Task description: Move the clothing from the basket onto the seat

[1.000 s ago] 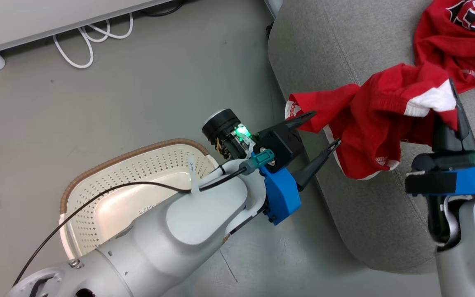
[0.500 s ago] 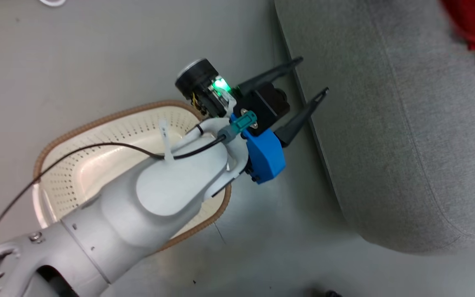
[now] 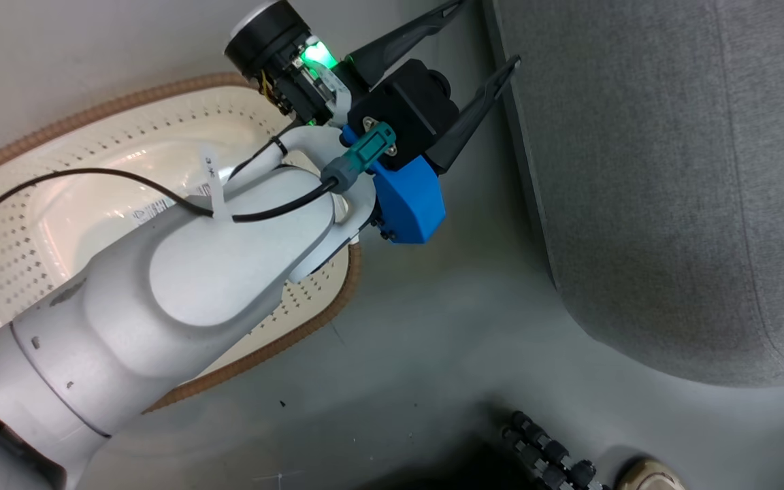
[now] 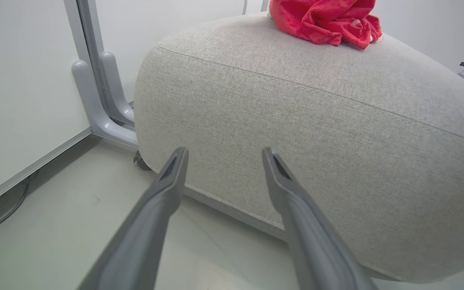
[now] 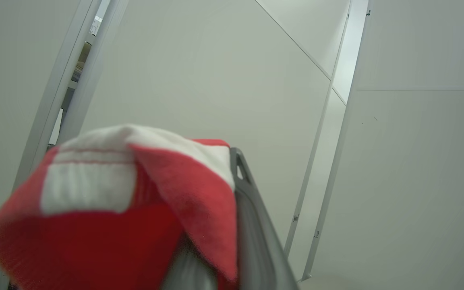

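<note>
Grey floor [image 3: 433,327] runs between one cream basket [image 3: 4,231] and one grey seat [image 3: 671,170]. What shows of the basket's inside is bare except for a paper label [image 3: 154,212], though the left arm hides part of it. The left pincer [image 3: 488,33] hangs over the floor between the basket's right edge and the seat's near edge. Its two fingers are spread wide and hold nothing, probably kept clear so the other arm can finish the carry. The right pincer [image 5: 220,161] looks closed on one red garment [image 5: 135,209] with white trim. The garment drapes over its fingers, raised against pale wall panels, likely so it clears the seat's edge. One red heap [image 4: 324,20] lies at the seat's far top edge. That makes two red pieces, only one yet delivered.
</note>
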Robot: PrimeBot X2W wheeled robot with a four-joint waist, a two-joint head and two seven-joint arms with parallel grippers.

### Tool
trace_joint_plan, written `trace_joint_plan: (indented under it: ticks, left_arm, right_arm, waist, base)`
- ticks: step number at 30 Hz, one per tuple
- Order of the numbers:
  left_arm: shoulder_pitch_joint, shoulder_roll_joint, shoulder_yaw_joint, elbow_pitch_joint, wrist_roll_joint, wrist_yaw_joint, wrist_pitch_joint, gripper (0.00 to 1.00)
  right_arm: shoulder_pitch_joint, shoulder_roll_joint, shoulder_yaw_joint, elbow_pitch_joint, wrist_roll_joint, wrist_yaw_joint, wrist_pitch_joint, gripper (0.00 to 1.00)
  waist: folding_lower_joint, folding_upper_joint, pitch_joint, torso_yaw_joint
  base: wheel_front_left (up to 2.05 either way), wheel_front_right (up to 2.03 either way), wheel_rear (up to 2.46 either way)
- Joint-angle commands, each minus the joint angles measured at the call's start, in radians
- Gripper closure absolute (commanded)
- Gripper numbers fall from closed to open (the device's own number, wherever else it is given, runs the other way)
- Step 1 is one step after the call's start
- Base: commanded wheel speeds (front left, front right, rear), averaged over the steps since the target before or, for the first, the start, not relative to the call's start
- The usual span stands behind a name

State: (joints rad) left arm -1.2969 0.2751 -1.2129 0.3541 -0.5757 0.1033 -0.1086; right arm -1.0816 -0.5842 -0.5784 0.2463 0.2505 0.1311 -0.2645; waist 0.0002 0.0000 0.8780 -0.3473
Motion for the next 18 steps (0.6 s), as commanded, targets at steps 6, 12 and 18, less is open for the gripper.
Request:
trace_joint_plan:
  ticks: [6,12,18]
  left_arm:
    - [-0.027,0.035,-0.008,-0.062,0.019,0.012,0.03,0.0]
    - [-0.022,0.036,-0.018,-0.086,0.027,0.012,0.04,0.0]
    - [-0.019,0.037,-0.018,-0.087,0.018,0.013,0.032,0.0]
  right_arm:
    - [0.066,0.026,-0.052,0.119,-0.019,-0.001,0.0,1.0]
    - [0.108,0.087,-0.038,0.193,-0.035,-0.001,0.0,1.0]
    - [0.158,0.162,-0.015,0.229,-0.071,-0.001,0.0,1.0]
  waist:
    - [-0.0002,0.0,0.098,-0.022]
    - [-0.0002,0.0,0.114,-0.019]
    - [-0.0002,0.0,0.108,-0.013]
  base:
    - [0.0,0.0,0.0]
    - [0.0,0.0,0.0]
    - [0.0,0.0,0.0]
